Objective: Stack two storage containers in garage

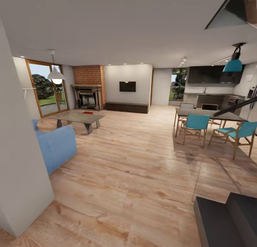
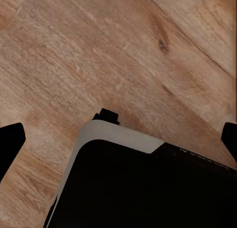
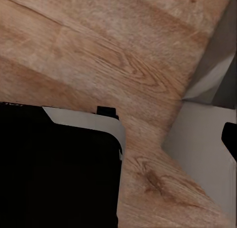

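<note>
Where planks run pale and grainy, brick fireplace (image 1: 89, 86), blue sofa (image 1: 57, 145).

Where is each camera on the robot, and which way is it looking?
Head view: on the head, facing across the living room at the fireplace, TV and sofa.
Left wrist view: by the left gripper, facing down at the wood floor and the robot's dark base.
Right wrist view: same, with its base corner.
All share the plank floor.
</note>
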Available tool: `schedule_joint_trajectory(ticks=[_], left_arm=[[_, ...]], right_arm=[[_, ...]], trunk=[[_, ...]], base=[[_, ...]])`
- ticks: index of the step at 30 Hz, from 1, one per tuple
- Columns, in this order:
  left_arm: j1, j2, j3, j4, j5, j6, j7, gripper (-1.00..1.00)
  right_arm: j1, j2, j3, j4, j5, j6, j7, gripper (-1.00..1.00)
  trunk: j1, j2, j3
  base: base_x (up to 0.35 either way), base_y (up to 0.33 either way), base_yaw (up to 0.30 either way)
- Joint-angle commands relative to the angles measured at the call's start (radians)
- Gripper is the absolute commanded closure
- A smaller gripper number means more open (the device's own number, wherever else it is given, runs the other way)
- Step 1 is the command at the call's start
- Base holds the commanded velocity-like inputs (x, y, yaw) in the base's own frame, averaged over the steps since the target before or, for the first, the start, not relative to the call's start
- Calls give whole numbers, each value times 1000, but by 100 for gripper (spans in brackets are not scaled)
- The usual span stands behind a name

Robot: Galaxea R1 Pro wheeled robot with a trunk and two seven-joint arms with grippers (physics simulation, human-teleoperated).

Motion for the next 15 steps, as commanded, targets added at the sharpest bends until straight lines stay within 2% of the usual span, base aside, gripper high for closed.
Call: schedule_joint_trajectory(ticks=[1,15], left_arm=[[-1,0,-8,0,7,-1,4,-100],[-1,1,-8,0,7,3,4,-100]], right_arm=[[-1,0,0,3,10,-4,-6,-100],[-1,3,-3,3,7,-4,-3,-100]], trunk=[[1,-1,-2],[1,-1,-2]], base=[[325,6,0],[325,83,0]])
